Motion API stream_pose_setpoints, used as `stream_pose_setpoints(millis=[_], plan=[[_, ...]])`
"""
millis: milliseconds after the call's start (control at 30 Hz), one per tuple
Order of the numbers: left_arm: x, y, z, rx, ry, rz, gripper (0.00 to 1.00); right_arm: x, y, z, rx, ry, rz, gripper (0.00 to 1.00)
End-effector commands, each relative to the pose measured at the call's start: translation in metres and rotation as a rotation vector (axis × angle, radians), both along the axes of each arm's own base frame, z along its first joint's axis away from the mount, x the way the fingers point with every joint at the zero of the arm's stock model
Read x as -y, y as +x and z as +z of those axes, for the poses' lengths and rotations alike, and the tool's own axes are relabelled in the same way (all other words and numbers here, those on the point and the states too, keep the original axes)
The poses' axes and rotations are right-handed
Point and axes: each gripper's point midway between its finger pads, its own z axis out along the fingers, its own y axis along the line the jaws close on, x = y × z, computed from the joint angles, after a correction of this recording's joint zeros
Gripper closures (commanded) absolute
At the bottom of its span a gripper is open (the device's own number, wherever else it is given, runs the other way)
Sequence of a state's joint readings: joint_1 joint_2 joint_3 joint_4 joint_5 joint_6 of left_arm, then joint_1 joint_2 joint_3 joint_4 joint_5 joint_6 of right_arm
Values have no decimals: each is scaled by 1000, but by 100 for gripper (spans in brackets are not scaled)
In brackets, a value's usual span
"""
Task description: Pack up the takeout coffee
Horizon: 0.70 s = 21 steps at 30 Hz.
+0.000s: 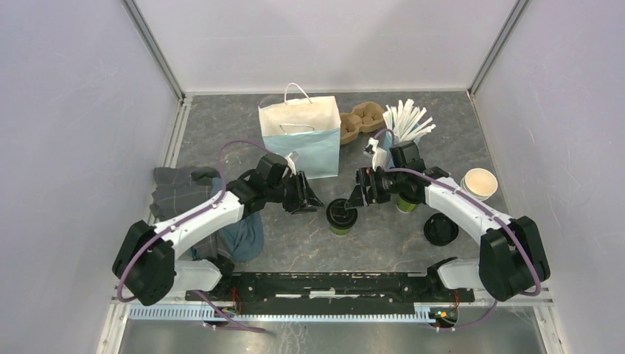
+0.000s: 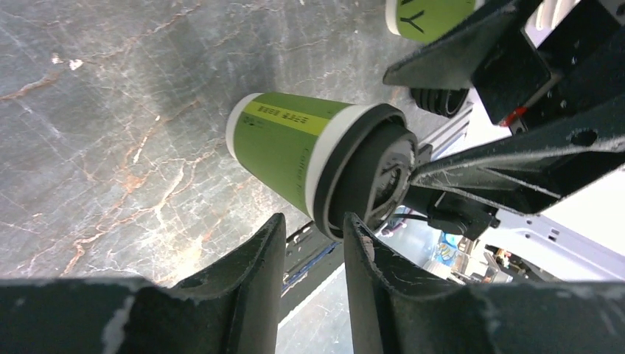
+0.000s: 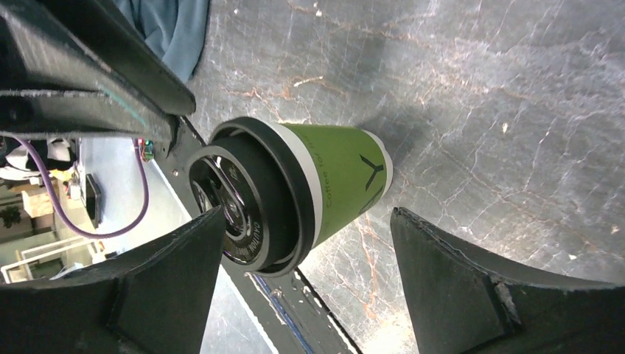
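Jaws wide, the right gripper [image 1: 354, 195] nearly straddles the upright lidded cup [image 1: 341, 215]; the left gripper [image 1: 313, 199], narrow and empty, waits just beside.

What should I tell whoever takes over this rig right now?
Left gripper: partly open, empty, close to the takeout coffee.
Right gripper: wide open, empty, facing it from the other side.
Takeout coffee: upright between both grippers, black lid on.
Blue bag: upright behind it.
Done: lid fitted.
Left: grasp the coffee and set it in the bag.
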<state>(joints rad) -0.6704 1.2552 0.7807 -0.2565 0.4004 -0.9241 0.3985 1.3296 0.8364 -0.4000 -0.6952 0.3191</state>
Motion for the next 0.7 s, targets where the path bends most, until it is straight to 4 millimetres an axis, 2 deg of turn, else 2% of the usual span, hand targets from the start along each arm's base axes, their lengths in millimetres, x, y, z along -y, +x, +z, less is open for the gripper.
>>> stream_pose_setpoints(millis=[0, 200, 500, 667], plan=[[7, 7, 0, 3, -23, -25, 59, -3, -4, 1, 23, 51, 13, 13], [17, 9, -4, -3, -52, -63, 56, -5, -11, -11, 1, 77, 17, 19], [19, 12, -4, -2, -65, -51, 47, -7, -15, -17, -16, 99, 29, 24], [21, 12, -21, -39, -29, -49, 55, -6, -18, -22, -29, 93, 32, 26]])
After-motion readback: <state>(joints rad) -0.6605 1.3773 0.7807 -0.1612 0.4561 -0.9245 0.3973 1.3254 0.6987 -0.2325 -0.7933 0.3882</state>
